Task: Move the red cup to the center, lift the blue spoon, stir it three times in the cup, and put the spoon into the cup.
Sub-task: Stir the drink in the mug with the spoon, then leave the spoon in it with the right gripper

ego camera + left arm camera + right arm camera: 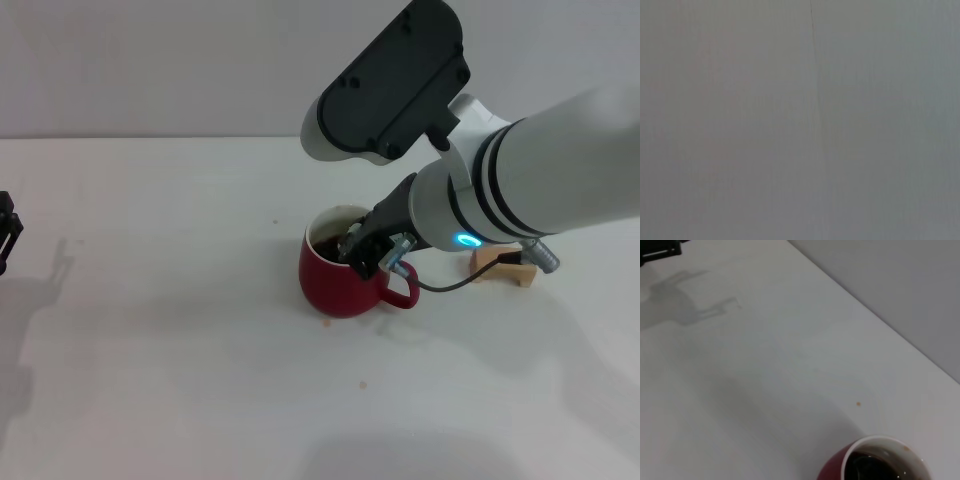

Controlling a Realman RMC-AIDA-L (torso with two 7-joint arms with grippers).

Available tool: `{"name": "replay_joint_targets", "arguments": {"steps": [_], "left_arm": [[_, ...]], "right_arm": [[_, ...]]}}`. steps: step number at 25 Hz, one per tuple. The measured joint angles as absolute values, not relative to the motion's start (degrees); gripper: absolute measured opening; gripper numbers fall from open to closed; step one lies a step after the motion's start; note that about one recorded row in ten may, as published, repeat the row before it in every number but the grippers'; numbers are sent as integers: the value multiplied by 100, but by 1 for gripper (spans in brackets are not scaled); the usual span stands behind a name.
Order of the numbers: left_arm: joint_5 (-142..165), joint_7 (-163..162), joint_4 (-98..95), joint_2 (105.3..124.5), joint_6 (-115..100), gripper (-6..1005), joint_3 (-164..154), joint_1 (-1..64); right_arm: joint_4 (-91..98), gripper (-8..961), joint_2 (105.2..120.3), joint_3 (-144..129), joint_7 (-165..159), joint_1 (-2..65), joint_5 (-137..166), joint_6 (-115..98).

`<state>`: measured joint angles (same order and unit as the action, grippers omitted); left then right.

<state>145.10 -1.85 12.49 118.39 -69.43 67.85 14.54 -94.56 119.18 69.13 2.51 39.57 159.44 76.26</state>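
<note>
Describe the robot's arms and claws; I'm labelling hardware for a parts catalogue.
The right arm is white and cylindrical, with black rings, a glowing cyan light and a black-faced housing. Its right claw is black, with a thin dark cable trailing behind. Only a black part of the left claw shows at the head view's edge.

The red cup (342, 280) stands upright mid-table, dark liquid inside, handle rightward.

Dark red cup (342, 280), white table (180, 380).
Under the black right gripper (368, 252): white inner wall, dark liquid; a tan block (503, 268) beyond it; brown specks nearby.
</note>
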Motion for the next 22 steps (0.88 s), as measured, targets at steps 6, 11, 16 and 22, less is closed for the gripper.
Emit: {"name": "replay_joint_targets", "arguments": {"steps": [6, 11, 16, 22], "left_arm": [[14510, -195, 1248, 11838, -6943, 858, 6785, 1460], [14511, -186, 1248, 11838, -6911, 858, 6785, 1467], [14510, -186, 1248, 11839, -6885, 858, 6778, 1468], [14510, -186, 1248, 11846, -6881, 858, 6742, 1468]], "right_arm": [[-9204, 129, 11906, 7028, 293, 4037, 15968, 7518], [-9182, 129, 11894, 7068, 304, 4022, 16024, 7515], [-9178, 130, 11892, 7075, 308, 3968, 16130, 7548], [-9233, 130, 11899, 7075, 311, 3869, 16135, 7577]]}}
